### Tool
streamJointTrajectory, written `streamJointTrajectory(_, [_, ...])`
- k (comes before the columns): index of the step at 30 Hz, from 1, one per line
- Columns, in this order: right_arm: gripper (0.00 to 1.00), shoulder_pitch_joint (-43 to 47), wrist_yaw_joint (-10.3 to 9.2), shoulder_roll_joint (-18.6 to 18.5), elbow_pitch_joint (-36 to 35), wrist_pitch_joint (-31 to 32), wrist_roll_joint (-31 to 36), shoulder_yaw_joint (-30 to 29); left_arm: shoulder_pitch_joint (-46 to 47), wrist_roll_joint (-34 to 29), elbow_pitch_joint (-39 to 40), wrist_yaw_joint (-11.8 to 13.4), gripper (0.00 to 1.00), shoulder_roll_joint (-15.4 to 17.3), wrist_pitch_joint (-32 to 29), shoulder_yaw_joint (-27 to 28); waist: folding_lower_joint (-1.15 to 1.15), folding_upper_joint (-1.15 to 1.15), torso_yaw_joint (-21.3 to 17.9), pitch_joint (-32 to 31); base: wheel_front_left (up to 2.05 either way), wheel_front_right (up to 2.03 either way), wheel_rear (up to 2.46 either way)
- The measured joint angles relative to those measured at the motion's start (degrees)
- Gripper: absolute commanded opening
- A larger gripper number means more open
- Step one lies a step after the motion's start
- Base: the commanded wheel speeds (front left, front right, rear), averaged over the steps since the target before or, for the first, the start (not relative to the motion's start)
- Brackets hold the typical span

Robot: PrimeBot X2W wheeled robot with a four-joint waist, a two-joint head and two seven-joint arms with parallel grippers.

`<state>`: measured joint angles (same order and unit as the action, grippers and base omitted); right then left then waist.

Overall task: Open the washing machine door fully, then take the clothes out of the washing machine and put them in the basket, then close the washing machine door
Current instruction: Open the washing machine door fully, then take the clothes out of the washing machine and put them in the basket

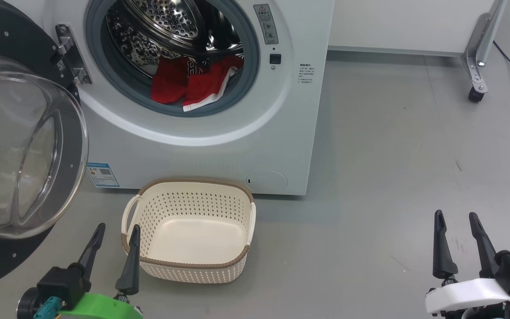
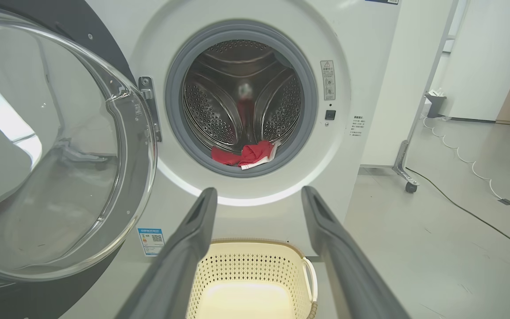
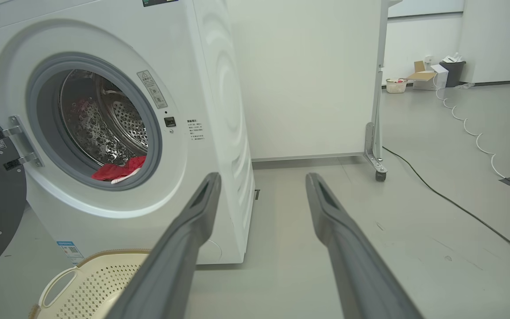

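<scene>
while the door (image 1: 25,150) of the washer (image 1: 219,150) hangs swung wide on its hinge at the left of the opening, its glass bowl bulging outward, the steel drum (image 1: 171,22) stands exposed. the clothes (image 1: 188,82), red with white trim, lie in a crumpled heap at the bottom front of that drum, inside the washer, with one white-edged hem spilling onto the grey gasket (image 1: 98,66). the basket (image 1: 193,181) sits on the floor (image 1: 392,177) just in front of the washer, directly below the opening and right of the blue sticker (image 1: 102,175) on its front; the cream bottom shows bare from wall to wall. the left gripper (image 1: 118,227) hovers in front of the washer, beside the basket's left handle and below the door's glass, fingers spread wide with nothing between them. the right gripper (image 1: 455,215) hovers well to the right of the washer, over plain floor, its fingers also spread wide and gripping nothing.
</scene>
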<state>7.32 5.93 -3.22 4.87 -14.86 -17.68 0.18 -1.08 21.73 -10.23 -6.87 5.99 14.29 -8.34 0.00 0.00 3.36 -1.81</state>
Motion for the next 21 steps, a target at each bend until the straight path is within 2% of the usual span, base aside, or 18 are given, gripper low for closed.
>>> streamJointTrajectory(11, [1.0,0.0,0.05,0.1,0.0,0.0,0.0,0.1,-0.2,1.2,1.5,0.0,1.0,0.0,0.0,-1.0,0.0,0.0,0.2,0.1,0.03,-0.03,0.01])
streamJointTrajectory(21, [1.0,0.0,0.05,0.4,0.0,0.0,0.0,0.1,-0.2,1.5,1.9,-0.1,1.0,0.3,0.0,-1.2,0.0,0.0,0.2,0.2,0.36,-0.38,0.02])
